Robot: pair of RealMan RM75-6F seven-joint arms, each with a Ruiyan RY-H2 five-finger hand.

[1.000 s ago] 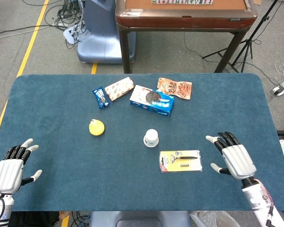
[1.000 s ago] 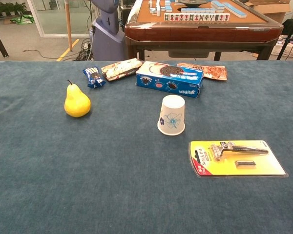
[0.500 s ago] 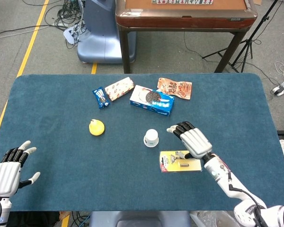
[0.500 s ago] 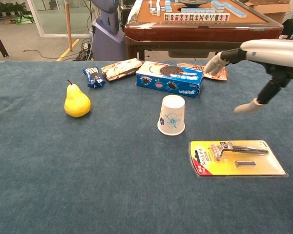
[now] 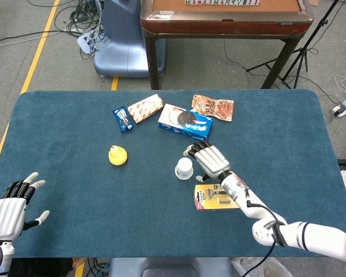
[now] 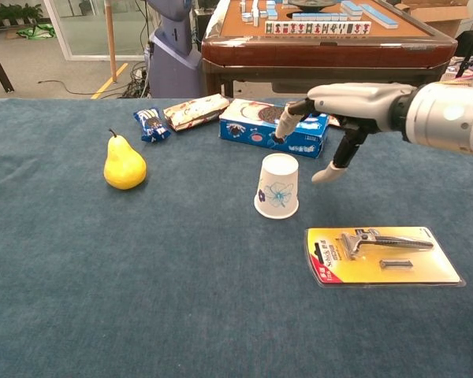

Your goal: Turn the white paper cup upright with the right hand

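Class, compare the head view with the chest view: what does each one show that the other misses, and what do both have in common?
Only the head view shows the left hand, open at the table's near left corner, and the whole blue table outline from above.

Only the chest view shows the flower print on the white paper cup, the pear's stem and full shape, and the tiles on the wooden table behind.

Both show the right hand, fingers spread, beside the cup, which stands upside down, apparently not yet touching it; also the razor pack and cookie box.
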